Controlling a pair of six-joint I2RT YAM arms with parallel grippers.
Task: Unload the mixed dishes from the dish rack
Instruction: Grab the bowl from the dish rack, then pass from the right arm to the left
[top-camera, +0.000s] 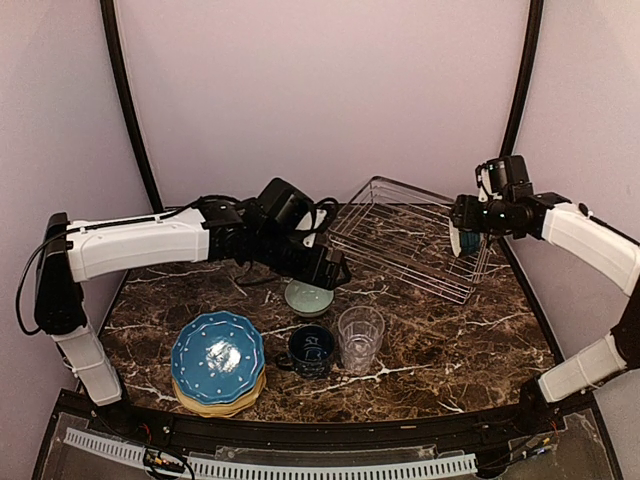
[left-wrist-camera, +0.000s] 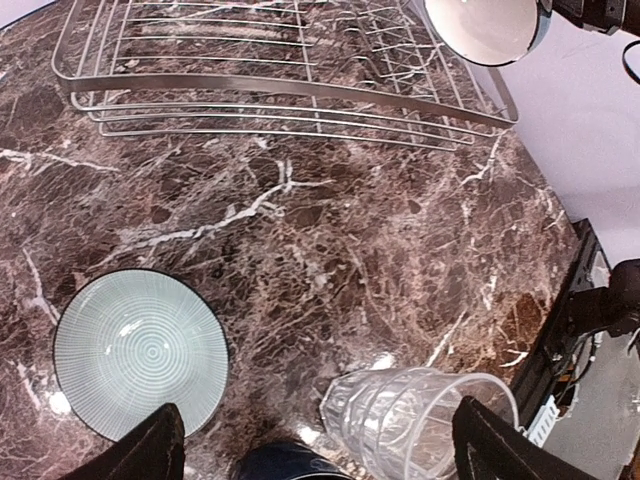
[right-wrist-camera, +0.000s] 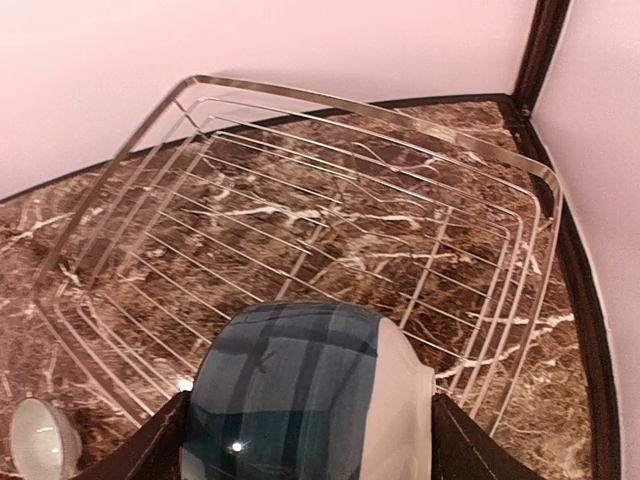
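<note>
Entry: dish-rack unloading, late stage. Left gripper (top-camera: 332, 272): fingers are being held spread wide, nothing between them, and it is being hovered over the marble table (top-camera: 450, 340). Right gripper (top-camera: 466, 240): fingers are being pressed onto either side of a plaid-banded bowl (right-wrist-camera: 300, 390), blue-green outside and white at the rim, which is being carried clear of the wires. Dish rack (left-wrist-camera: 280, 87): lying directly beneath and ahead of the right gripper, and well ahead of the left gripper; no other dish is being shown inside it in any view. Pale ribbed bowl (left-wrist-camera: 140, 350): resting upright on the table just below the left gripper, toward one finger. Clear glass tumbler (left-wrist-camera: 410, 420): standing upright below the left gripper, toward the opposite finger. Navy mug (top-camera: 312, 350): standing just beside the tumbler, below the left gripper. Stack of scalloped plates (top-camera: 217, 358): blue dotted plate on top, a mustard edge beneath, lying off to the left of the left gripper. Progress is being judged as nearly complete: plates, mug, tumbler and pale bowl are already out on the table, and only the held bowl is being left to set down.
</note>
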